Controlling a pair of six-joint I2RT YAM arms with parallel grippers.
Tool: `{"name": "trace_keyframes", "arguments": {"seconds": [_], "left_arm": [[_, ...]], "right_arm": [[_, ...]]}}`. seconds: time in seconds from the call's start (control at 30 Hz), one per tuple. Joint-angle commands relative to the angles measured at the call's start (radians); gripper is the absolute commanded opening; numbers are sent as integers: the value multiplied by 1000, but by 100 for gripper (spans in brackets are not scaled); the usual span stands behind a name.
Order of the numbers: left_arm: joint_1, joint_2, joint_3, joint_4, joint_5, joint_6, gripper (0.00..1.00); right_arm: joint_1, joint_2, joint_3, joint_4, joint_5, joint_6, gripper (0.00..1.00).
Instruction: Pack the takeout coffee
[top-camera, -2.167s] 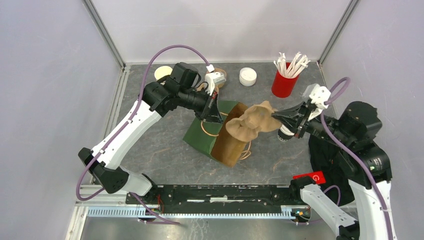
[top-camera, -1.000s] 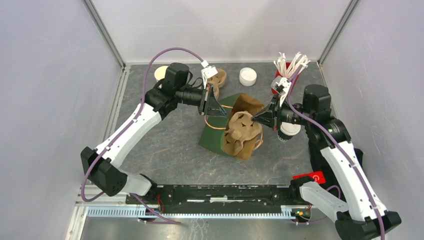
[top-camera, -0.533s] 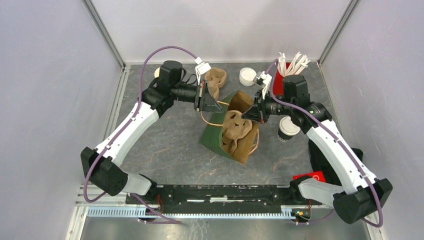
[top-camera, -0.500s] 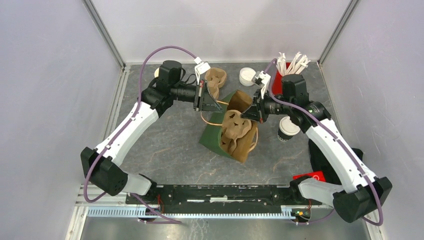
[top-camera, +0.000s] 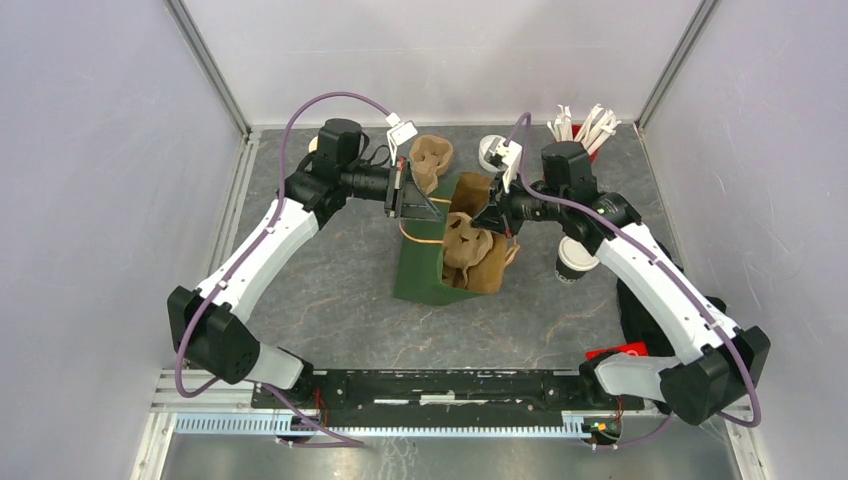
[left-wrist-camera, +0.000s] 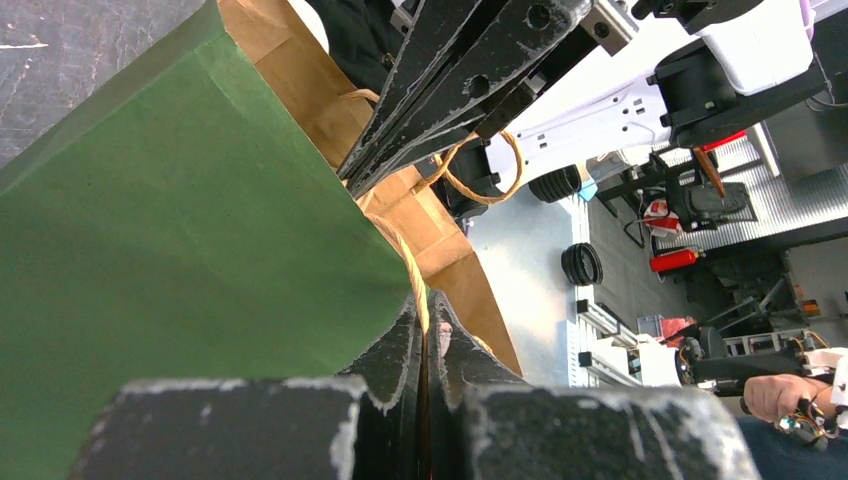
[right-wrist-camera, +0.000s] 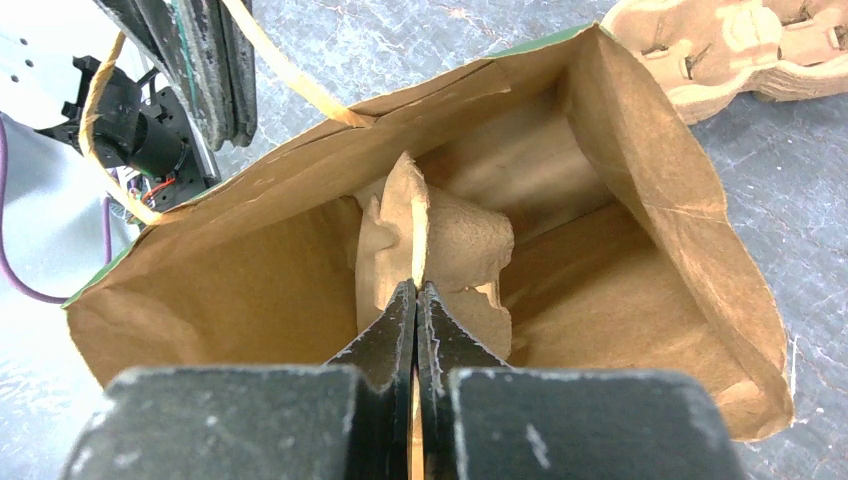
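We find no brand or wording. The bag (top-camera: 418, 268) is plain green outside and brown inside, and a red tag (top-camera: 619, 353) by the right arm's base bears a white mark too small to read.

The coffee (top-camera: 573, 262) stands on the table (top-camera: 330, 290) just right of the bag, outside it, its white lid partly under the right forearm.

The left gripper (left-wrist-camera: 425, 312) is pinched together on the bag's twine handle (left-wrist-camera: 414, 268) at the rim. The right gripper (right-wrist-camera: 414, 292) reaches into the bag's mouth, its fingers clamped on an edge of the pulp carrier (right-wrist-camera: 445, 240), which sits inside, below the rim.

A spare carrier (top-camera: 430, 155) lies on the table behind the bag. The lids (top-camera: 487, 147) are half covered by the right wrist. White sticks (top-camera: 590, 122) fan out behind the right arm, which hides their holder.

We cannot see the bag's bottom or the carrier's lower part. In the left wrist view the green wall fills most of the left half.
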Motion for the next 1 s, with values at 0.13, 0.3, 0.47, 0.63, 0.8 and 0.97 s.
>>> {"name": "trace_keyframes", "arguments": {"seconds": [0.13, 0.3, 0.47, 0.63, 0.8, 0.97], "left_arm": [[24, 19, 9, 33, 43, 4, 2], [40, 28, 12, 33, 47, 7, 2], [55, 32, 14, 34, 51, 7, 2], [64, 32, 8, 33, 52, 7, 2], [80, 32, -2, 33, 44, 11, 2], [100, 38, -3, -14, 27, 51, 2]], "right_arm": [[25, 93, 105, 19, -39, -108, 0], [33, 145, 128, 16, -59, -123, 0], [52, 189, 131, 25, -69, -139, 0], [55, 222, 134, 58, -79, -148, 0], [65, 266, 140, 182, 117, -82, 10], [74, 242, 241, 143, 296, 3, 54]]}}
